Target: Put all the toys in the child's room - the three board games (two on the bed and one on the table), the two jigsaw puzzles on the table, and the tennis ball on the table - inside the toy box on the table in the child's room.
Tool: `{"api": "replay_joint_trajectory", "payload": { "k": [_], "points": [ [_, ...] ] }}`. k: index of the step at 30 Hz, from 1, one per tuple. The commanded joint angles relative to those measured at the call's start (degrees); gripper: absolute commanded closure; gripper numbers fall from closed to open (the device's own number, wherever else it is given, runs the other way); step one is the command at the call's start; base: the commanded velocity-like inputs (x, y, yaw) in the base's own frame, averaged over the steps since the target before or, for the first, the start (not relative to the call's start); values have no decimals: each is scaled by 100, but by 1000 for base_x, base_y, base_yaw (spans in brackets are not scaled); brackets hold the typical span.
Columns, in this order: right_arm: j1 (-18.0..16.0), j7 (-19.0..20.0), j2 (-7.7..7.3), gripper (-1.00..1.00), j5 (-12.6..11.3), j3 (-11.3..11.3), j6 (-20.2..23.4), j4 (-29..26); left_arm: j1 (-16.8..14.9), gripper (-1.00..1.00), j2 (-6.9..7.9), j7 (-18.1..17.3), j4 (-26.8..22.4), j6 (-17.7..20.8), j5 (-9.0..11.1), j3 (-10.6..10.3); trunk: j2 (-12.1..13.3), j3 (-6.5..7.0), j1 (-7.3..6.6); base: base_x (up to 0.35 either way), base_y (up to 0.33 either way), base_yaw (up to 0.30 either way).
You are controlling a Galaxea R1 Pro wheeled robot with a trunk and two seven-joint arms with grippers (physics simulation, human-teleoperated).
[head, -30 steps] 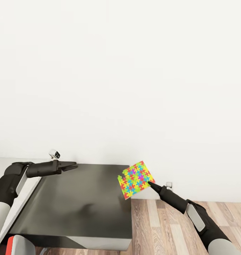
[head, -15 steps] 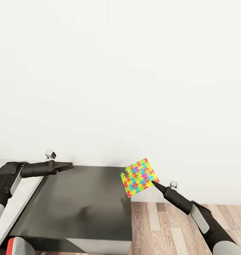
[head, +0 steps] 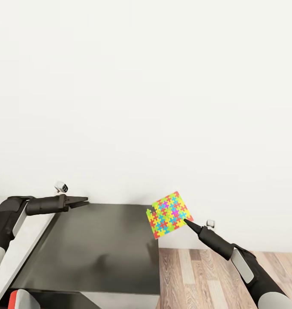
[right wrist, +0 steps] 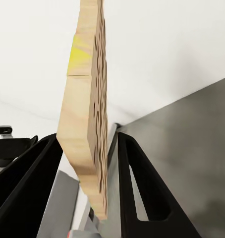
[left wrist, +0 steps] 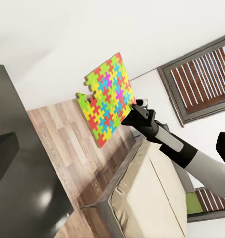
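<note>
A white wall [head: 146,86] fills the space beyond both end effectors, and below them lie the table's [head: 98,249] dark-grey top and, under the right arm, the wood-plank floor [head: 197,274]; the beige bed [left wrist: 152,198] lies beneath the right arm in the left wrist view. The right end effector [head: 186,221] is clamped on a corner of the jigsaw puzzle [head: 168,213], which stands on edge in the air, off the table's right edge. The left end effector [head: 82,200] hangs over the table's far left corner, well apart from the puzzle, its fingers wide apart with nothing between them.

Plain white wall [head: 163,86], wood-plank floor [head: 193,279], dark-framed window with brown slats [left wrist: 201,79]
</note>
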Motion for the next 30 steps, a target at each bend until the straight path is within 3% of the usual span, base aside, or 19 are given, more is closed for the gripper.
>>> {"api": "replay_joint_trajectory", "payload": {
  "k": [1,30],
  "points": [
    [-4,22,-2,100,-34,0,54,2,-4,-100,0,-22,-1,61,-2,-4,-11,-1,4,0,0,0],
    [39,167,-3,100,-34,-4,-242,1,-4,-100,-8,-22,-1,61,-3,-6,-11,275,4,0,0,0]
  ]
}}
